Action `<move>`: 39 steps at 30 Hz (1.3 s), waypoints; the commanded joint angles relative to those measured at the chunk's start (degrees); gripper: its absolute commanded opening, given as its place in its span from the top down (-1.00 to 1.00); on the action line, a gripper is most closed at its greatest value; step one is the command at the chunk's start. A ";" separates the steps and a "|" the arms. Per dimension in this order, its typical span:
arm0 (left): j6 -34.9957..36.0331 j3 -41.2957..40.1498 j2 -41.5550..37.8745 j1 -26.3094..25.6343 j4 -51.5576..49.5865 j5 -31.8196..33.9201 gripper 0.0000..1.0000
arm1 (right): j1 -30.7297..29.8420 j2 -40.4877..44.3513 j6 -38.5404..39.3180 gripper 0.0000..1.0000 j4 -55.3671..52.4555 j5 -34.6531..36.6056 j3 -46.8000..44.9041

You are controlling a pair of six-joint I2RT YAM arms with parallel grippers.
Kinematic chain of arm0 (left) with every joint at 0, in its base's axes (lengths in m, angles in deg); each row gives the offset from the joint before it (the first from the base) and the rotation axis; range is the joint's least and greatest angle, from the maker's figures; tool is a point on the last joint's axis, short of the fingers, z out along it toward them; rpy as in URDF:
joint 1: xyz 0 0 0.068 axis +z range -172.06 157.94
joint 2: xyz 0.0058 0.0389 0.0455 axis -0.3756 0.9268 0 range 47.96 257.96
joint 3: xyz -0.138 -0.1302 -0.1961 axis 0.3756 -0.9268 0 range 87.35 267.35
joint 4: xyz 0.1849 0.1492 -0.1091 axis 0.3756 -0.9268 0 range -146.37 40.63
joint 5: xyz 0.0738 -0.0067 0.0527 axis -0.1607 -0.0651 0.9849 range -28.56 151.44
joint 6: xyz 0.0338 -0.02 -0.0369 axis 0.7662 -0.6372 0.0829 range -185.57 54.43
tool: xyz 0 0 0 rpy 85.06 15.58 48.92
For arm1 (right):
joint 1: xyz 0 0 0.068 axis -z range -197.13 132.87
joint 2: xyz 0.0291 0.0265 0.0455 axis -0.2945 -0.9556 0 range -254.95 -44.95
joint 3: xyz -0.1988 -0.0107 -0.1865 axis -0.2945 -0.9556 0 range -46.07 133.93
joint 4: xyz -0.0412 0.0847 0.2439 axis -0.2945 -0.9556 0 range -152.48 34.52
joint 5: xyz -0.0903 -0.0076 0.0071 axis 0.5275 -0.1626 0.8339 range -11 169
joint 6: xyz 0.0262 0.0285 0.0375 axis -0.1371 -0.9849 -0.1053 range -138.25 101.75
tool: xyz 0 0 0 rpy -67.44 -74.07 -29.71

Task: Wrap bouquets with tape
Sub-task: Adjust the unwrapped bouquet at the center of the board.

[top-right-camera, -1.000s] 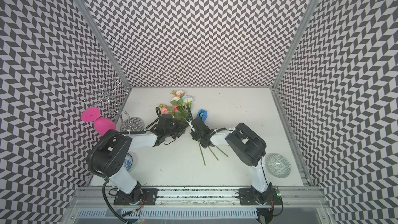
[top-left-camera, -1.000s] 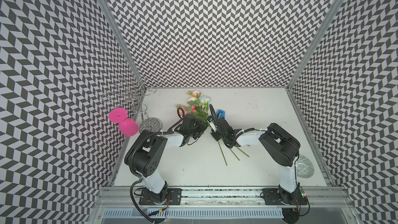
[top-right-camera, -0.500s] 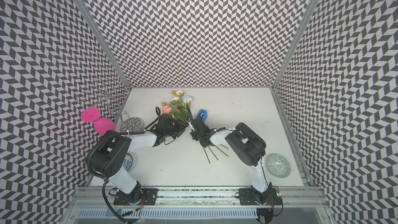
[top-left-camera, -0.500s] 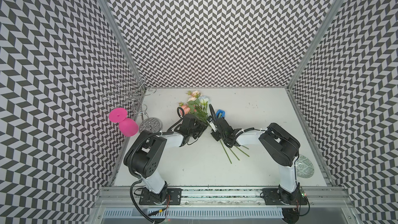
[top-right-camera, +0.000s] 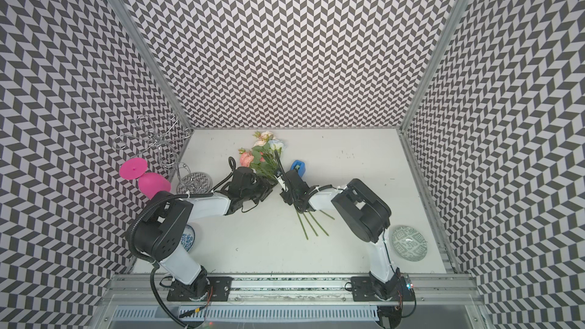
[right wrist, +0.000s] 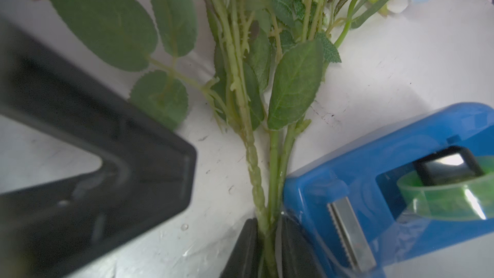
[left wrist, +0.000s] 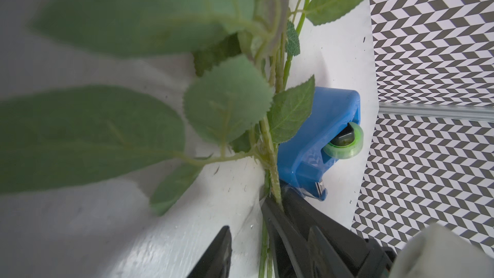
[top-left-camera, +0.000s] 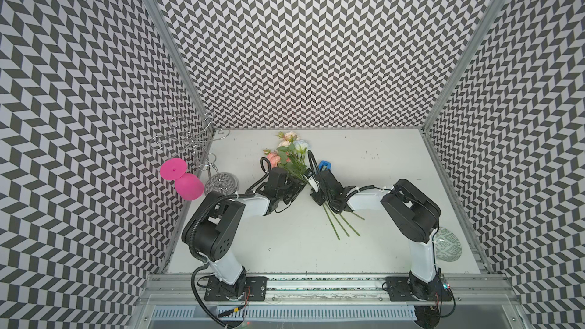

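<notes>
The bouquets (top-left-camera: 292, 162) lie flat near the middle of the counter (top-left-camera: 285, 248), with the blooms toward its back edge and the cut ends toward its front edge. In both top views four ends fan apart there, so the bundle is not yet bound. They look light. The stems (right wrist: 272, 156) are thin and probably springy, apt to roll over one another and splay, while the leaves and blooms are soft and give no firm hold. The place to take them is the bare stretch below the lowest leaves. The right claw (right wrist: 268, 228) has them pinched together just there, its jaws nearly closed around them. The blue tape dispenser (right wrist: 347, 161) sits against the stems on the side toward the counter's right edge, its greenish roll (left wrist: 344, 148) in place. A clear strip seems to run from the roll over the toothed cutter (right wrist: 347, 234) toward that claw, though where it ends is hidden. Such a strip is thin and sticky and could cling to the claw as readily as to the stems. The left claw (top-left-camera: 299, 185) stands part open just beside the leafy part, with nothing gripped that I can see. Farther off, a pink goblet (top-left-camera: 186, 181) hangs from a wire rack (top-left-camera: 190, 140) at the back left corner. A patterned dish (top-left-camera: 448, 245) lies by the right edge.
</notes>
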 commanded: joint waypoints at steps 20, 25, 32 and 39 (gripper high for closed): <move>1.98 -0.94 -2.81 0.82 -0.20 1.13 0.02 | 1.61 8.29 -1.90 0.25 -4.90 -10.39 2.06; 2.24 -1.30 -3.61 0.84 -0.67 1.42 0.02 | 0.70 5.15 -0.42 0.18 -2.81 -8.04 2.73; 1.54 -3.24 -3.88 0.90 0.59 1.37 0.02 | 0.40 2.47 2.30 0.18 0.34 -3.93 1.24; 1.37 -3.50 -3.52 0.89 1.03 1.05 0.02 | -1.11 0.51 3.44 0.22 1.29 0.68 0.87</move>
